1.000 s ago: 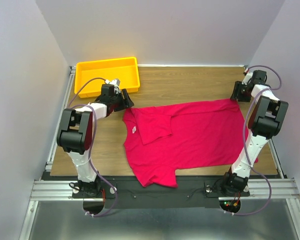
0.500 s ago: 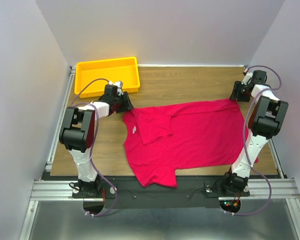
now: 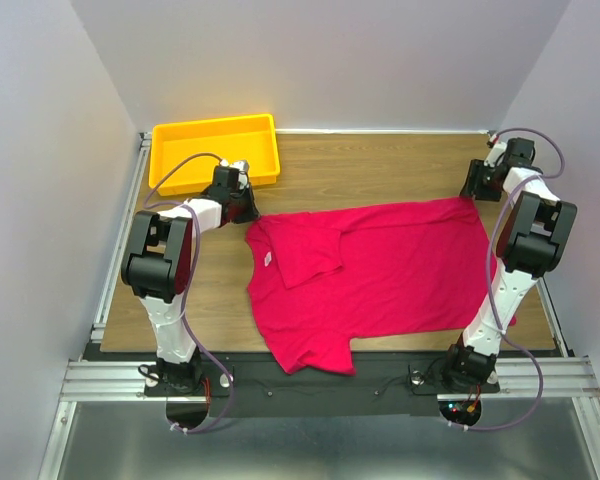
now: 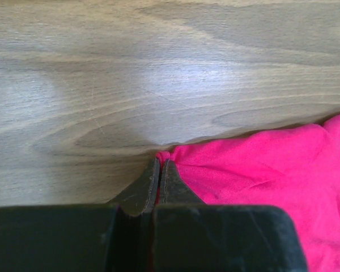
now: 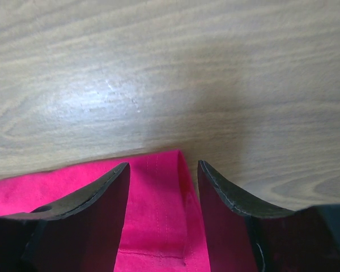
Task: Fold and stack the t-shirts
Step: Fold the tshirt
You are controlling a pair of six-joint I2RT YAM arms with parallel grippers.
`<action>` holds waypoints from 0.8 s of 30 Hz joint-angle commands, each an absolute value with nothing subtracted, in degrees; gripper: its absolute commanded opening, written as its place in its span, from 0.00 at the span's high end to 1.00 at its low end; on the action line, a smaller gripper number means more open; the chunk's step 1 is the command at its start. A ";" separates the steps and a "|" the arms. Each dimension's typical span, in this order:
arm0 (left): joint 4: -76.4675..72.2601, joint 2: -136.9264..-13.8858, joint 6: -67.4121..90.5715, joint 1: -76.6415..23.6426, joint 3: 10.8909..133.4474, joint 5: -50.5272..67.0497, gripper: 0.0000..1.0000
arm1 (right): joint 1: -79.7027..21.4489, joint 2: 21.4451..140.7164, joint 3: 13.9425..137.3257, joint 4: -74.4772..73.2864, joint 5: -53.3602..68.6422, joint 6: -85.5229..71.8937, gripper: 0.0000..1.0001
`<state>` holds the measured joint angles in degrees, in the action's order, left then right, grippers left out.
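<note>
Fingers L [image 4: 155, 173] clamped on t-shirt [image 4: 272, 181] edge, fingers R [image 5: 118, 177] parted astride its corner

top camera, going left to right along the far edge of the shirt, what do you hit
left gripper → t-shirt → right gripper
</note>
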<state>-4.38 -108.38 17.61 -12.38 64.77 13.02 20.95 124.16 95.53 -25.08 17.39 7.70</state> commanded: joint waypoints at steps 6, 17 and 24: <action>-2.29 -105.73 14.15 -12.22 67.59 9.05 1.00 | 21.18 124.45 100.19 -24.08 19.33 5.98 0.42; -2.37 -105.56 13.89 -11.60 67.41 9.23 1.00 | 21.18 127.88 101.51 -25.22 20.48 5.36 0.42; -1.93 -105.03 13.62 -10.55 67.24 9.49 1.00 | 21.18 126.74 98.97 -25.84 21.09 6.59 0.44</action>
<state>-2.68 -108.36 15.09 -11.70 65.39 10.72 20.95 128.07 99.39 -25.12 19.97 6.20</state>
